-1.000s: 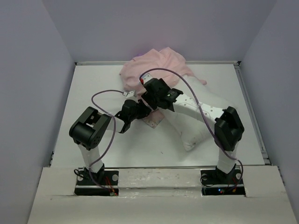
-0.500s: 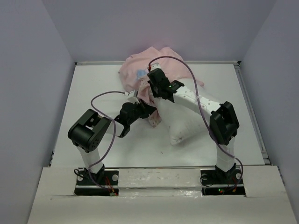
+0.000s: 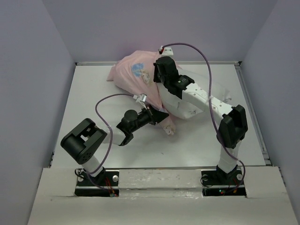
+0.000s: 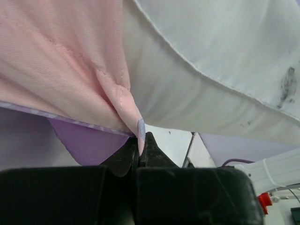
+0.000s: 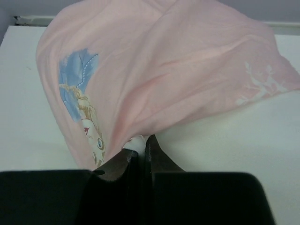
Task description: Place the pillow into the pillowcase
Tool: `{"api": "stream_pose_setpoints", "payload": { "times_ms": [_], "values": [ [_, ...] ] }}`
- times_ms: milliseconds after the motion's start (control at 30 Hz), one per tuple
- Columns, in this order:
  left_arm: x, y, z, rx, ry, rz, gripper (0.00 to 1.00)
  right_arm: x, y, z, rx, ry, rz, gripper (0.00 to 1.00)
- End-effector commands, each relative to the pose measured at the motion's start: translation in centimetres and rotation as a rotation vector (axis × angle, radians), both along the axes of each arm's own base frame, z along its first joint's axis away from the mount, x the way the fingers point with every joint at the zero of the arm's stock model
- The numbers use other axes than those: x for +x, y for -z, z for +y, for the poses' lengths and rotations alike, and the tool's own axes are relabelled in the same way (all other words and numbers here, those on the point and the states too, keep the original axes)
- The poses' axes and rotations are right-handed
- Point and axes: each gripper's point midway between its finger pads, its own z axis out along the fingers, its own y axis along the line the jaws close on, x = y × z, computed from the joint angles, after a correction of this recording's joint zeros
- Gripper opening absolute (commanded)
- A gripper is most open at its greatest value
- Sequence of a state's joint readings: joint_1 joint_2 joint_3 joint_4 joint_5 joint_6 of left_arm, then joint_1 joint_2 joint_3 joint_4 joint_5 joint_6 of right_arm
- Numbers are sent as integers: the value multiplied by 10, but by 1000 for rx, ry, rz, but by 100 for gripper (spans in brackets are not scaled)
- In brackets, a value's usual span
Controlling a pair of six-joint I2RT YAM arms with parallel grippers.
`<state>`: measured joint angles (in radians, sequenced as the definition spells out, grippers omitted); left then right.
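Note:
The pink pillowcase (image 3: 133, 72) is held up off the table, stretched between my grippers, its princess print facing up (image 5: 82, 108). The white pillow (image 3: 187, 105) stretches from it toward the near right, mostly beneath my right arm, with one corner (image 3: 168, 130) poking out. My left gripper (image 3: 156, 115) is shut on a fold of the pillowcase's edge (image 4: 133, 117), with the pillow (image 4: 225, 51) bulging just above it. My right gripper (image 5: 140, 146) is shut on a small white bit of the pillow (image 5: 137, 142), and the pillowcase (image 5: 164, 70) drapes over it. In the top view that gripper (image 3: 155, 75) sits at the pillowcase.
The white table (image 3: 93, 103) is boxed in by pale walls on the left, back and right, with a raised rim (image 3: 251, 108) along the right side. Purple cables (image 3: 206, 61) loop above both arms.
Both grippers have shut. My right arm pushed toward the back wall with the pillow, which slid that way. The pillowcase spread out wider, and my left gripper took its edge.

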<state>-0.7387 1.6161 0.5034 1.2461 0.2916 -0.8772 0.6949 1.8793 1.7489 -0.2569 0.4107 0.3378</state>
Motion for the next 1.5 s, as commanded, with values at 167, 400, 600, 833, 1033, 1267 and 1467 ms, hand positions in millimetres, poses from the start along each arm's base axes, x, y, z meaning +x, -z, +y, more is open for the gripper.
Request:
{"api": "stream_pose_setpoints", "payload": {
  "times_ms": [167,400,600,833,1033,1267,1467],
  "values": [
    [-81,-149,-1,-287,295,-311,0,34,-18,42,180,84,-187,0],
    [-90,-155,29,-297,231,-291,43,5,13,50,229,-2,-86,16],
    [-69,-117,61,-88,71,-224,99,-33,-12,29,192,-78,-61,78],
    [-60,-174,94,-8,-85,-322,99,-91,-11,7,121,-226,40,89],
    [2,-153,95,228,-268,-244,99,-92,-31,-94,164,-122,5,89],
    [42,-139,60,466,-356,-236,97,-59,63,-214,152,186,182,88],
    [68,-111,58,669,-432,-228,97,-84,86,-157,317,-97,254,14]
  ]
}}
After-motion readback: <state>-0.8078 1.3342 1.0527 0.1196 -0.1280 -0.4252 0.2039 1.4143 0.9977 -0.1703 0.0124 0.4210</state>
